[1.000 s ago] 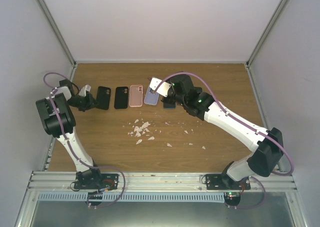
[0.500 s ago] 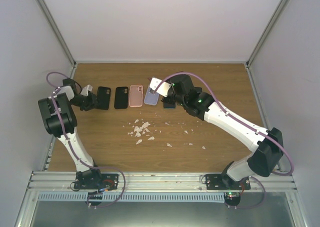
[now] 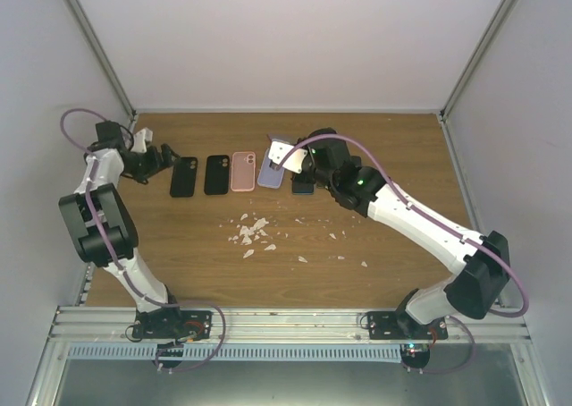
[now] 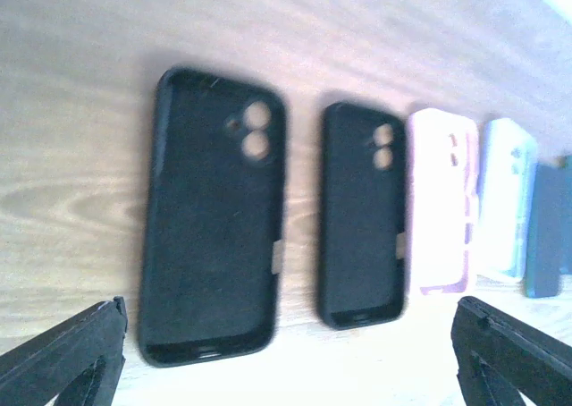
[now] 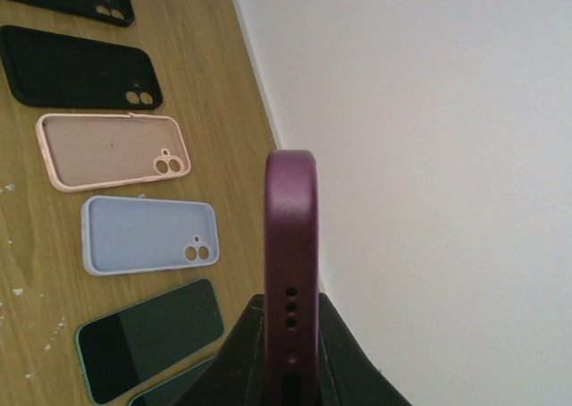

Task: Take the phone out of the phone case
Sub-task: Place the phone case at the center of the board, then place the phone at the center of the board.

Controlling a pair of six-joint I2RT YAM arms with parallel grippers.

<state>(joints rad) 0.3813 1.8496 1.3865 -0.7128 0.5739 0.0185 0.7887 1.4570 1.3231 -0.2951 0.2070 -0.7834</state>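
A maroon phone case (image 5: 290, 236) stands edge-on between my right gripper's (image 5: 290, 309) fingers, which are shut on its lower end; whether a phone sits inside does not show. From above, the held case (image 3: 284, 153) is raised over the row, right gripper (image 3: 300, 160) beside it. My left gripper (image 3: 161, 160) is open, just left of a black case (image 3: 183, 176). In the left wrist view that empty black case (image 4: 214, 218) lies flat ahead of the wide-apart left gripper (image 4: 288, 334). A dark phone (image 5: 147, 339) lies screen-up on the table.
A row lies on the wooden table (image 3: 375, 147): a second black case (image 3: 217, 174), a pink case (image 3: 243, 172), a lavender case (image 3: 271, 174), then the phone (image 3: 304, 188). White crumbs (image 3: 253, 232) are scattered in front. Walls enclose the left, back and right.
My left gripper has opened and lifted, still just left of the black case, which still lies flat. The right gripper still holds the maroon case, barely moved.
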